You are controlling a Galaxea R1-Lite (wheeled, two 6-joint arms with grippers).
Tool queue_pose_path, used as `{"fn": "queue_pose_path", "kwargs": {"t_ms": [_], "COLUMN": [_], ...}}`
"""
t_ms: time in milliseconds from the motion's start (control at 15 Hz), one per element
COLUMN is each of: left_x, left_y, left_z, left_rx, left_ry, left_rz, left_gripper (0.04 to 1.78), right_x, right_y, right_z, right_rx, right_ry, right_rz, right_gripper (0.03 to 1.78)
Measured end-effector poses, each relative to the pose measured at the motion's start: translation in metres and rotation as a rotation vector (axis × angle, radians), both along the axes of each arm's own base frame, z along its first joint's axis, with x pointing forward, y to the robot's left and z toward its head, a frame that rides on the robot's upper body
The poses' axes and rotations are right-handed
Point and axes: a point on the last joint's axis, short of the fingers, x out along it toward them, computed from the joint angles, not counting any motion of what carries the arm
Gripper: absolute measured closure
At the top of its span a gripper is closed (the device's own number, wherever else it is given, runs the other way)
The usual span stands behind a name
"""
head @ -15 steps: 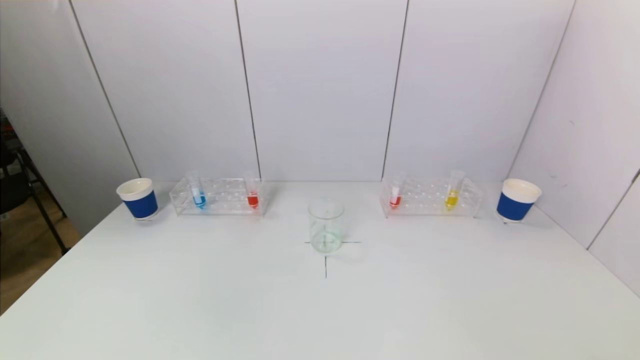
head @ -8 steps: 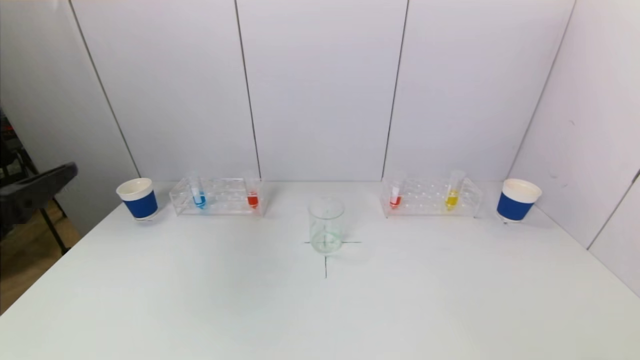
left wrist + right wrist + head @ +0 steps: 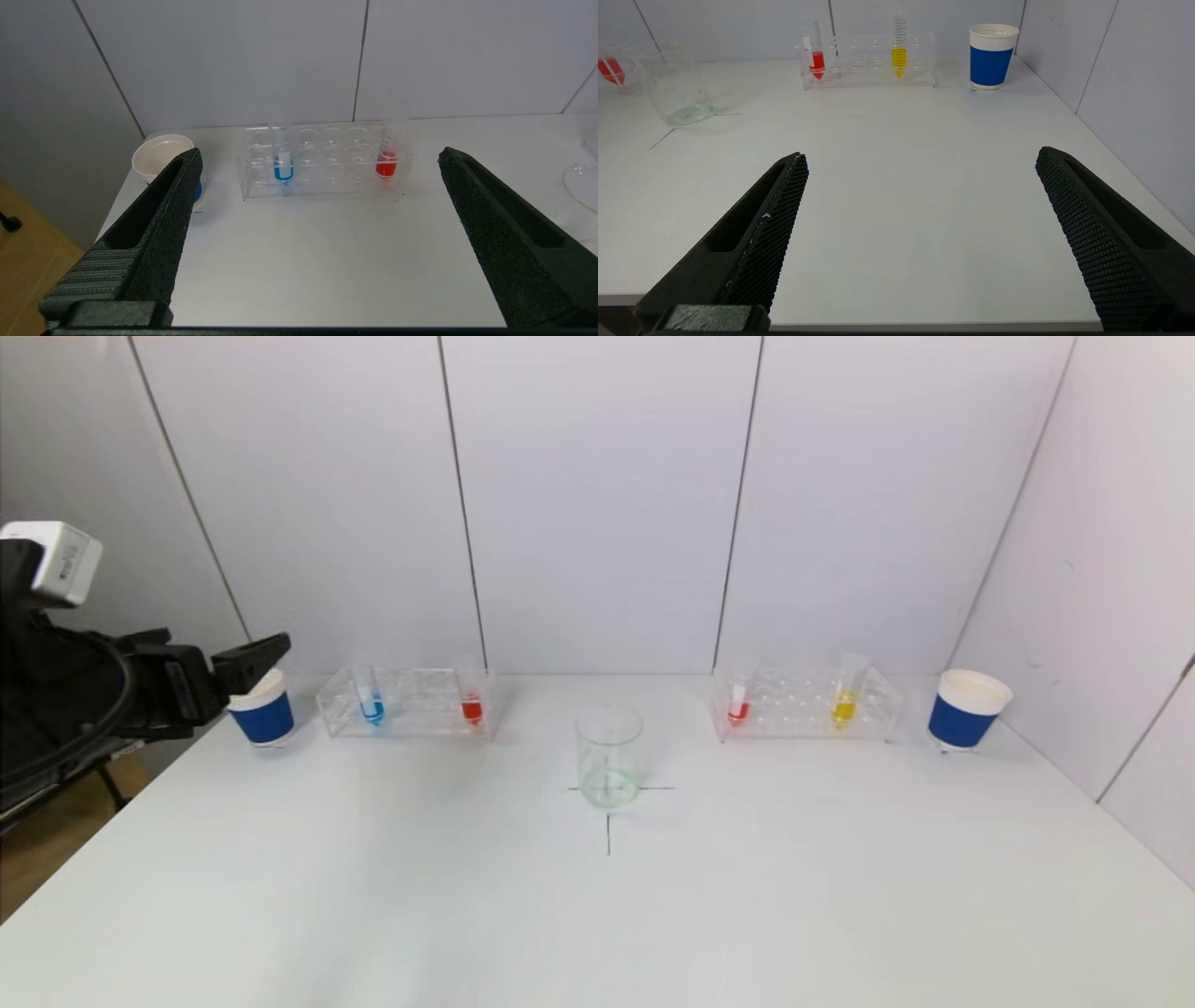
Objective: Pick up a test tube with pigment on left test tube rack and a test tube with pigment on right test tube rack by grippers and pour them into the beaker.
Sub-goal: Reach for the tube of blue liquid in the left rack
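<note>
A clear left rack (image 3: 420,714) holds a blue-pigment tube (image 3: 372,702) and a red-pigment tube (image 3: 471,702). A clear right rack (image 3: 794,714) holds a red tube (image 3: 738,705) and a yellow tube (image 3: 843,702). An empty glass beaker (image 3: 609,756) stands between the racks on a cross mark. My left gripper (image 3: 229,637) is open and empty at the table's left edge, facing the left rack (image 3: 334,163) from a distance. My right gripper (image 3: 922,154) is open and empty over the table's near right edge, far from the right rack (image 3: 864,60). It is out of the head view.
A blue-banded paper cup (image 3: 261,709) stands left of the left rack, just behind my left gripper's finger. A second cup (image 3: 966,709) stands right of the right rack. White walls close the back and right sides. The table's left edge drops to the floor.
My left arm has come into the head view from the left edge and lowered and advanced toward the left cup and rack. The tubes, racks and beaker have not moved.
</note>
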Motion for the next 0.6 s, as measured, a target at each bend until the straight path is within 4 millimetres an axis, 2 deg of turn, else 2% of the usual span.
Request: {"fn": "queue_pose_path", "kwargs": {"t_ms": [267,600], "left_x": [0.050,0.097], "left_y": [0.013,0.024], "left_z": [-0.032,-0.076], "left_rx": [-0.007,-0.006], "left_ry": [-0.005,-0.015], "left_rz": [-0.021,-0.055], "left_gripper": [0.06,0.06], "right_x": [0.000,0.000], "right_y": [0.000,0.000], "right_z": [0.000,0.000], "right_rx": [0.000,0.000], "right_ry": [0.000,0.000], "right_rz": [0.000,0.000], "right_gripper": [0.04,0.04]}}
